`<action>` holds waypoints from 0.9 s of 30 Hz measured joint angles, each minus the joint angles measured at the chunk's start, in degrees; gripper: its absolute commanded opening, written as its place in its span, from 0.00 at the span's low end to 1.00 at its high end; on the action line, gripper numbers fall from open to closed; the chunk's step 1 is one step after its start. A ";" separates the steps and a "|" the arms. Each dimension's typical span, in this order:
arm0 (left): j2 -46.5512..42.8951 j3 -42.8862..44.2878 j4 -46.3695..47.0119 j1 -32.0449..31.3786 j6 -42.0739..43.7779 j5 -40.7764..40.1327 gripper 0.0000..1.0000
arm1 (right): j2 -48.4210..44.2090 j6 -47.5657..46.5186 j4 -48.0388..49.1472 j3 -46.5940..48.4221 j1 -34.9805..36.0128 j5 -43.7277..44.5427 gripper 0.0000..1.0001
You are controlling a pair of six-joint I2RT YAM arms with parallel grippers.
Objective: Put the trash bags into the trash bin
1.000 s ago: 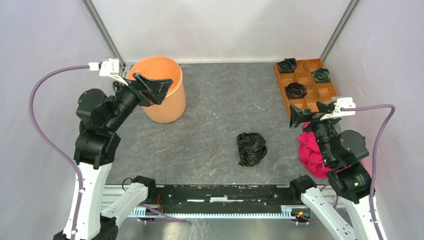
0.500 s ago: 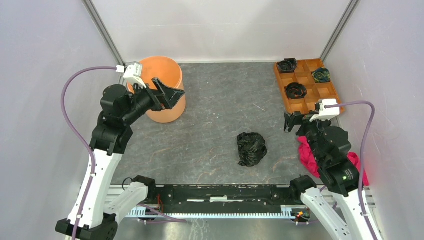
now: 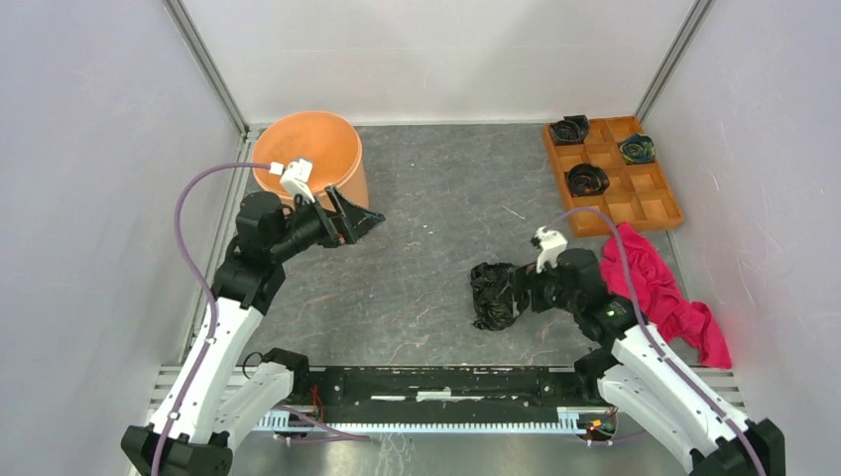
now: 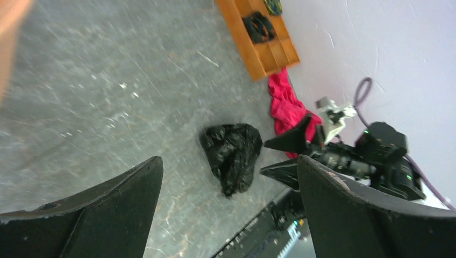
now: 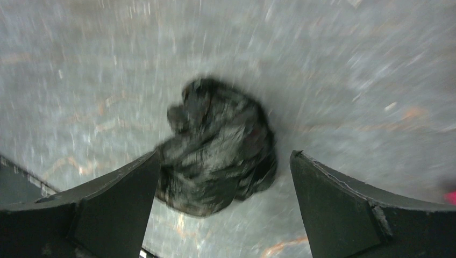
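On the grey table [image 3: 436,188], a round orange trash bin [image 3: 319,157] is seen standing upright in the far left corner, its mouth open to the overhead camera. A flat orange-brown tray [image 3: 650,206] with square compartments is set in the far right corner. A pink-red cloth [image 3: 662,295] is spread along the right edge, just in front of the tray. The trash bag [image 3: 496,296], a crumpled lump of glossy black film, is found on the table near the front edge, right of centre and well apart from the bin.

The left gripper [image 3: 359,216] is held above the table just in front of the bin, its jaws spread wide with nothing between them. The right gripper [image 5: 224,153] is lowered beside the bag, jaws also spread wide, and the bag is framed between its two fingers [image 5: 344,204]. As the right wrist view is blurred, whether a finger touches the film cannot be told.

Three small black rolls [image 3: 587,179] are lodged in separate compartments of the tray.
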 measured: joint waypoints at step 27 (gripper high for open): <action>2.71 -19.45 12.52 -23.12 -12.09 -8.33 0.95 | 14.73 1.84 21.27 -2.97 28.35 6.29 0.00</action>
